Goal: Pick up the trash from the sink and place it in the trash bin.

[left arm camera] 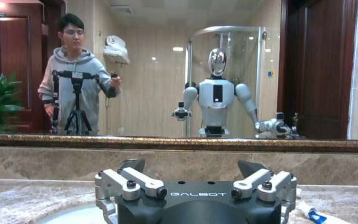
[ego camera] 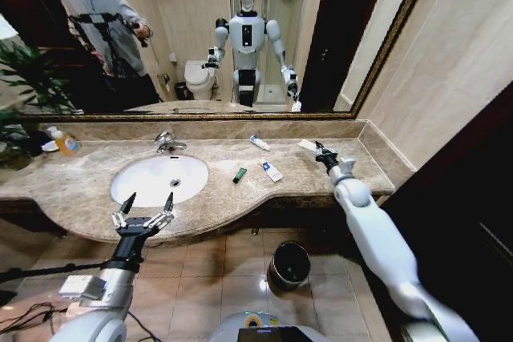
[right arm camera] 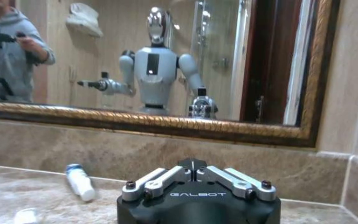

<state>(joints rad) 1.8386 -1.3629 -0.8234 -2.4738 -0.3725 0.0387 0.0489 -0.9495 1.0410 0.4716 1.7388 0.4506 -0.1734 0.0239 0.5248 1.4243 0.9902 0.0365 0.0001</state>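
Observation:
The white oval sink [ego camera: 140,186] sits in the beige marble counter, and only its drain shows inside. The trash lies on the counter to its right: a white tube [ego camera: 259,142] near the mirror, a dark green tube [ego camera: 240,175] and a white sachet. My right gripper [ego camera: 321,152] is shut and holds a thin white piece. In the right wrist view a white tube with a blue end lies to the left of the shut gripper. My left gripper [ego camera: 146,210] stands open at the counter's front edge before the sink. The black trash bin [ego camera: 289,265] stands on the floor under the counter.
A chrome faucet [ego camera: 168,142] rises behind the basin. A pump bottle of orange liquid [ego camera: 62,142] and a plant [ego camera: 20,94] are at the far left. A gold-framed mirror [ego camera: 240,38] runs along the back. A wall closes the right end.

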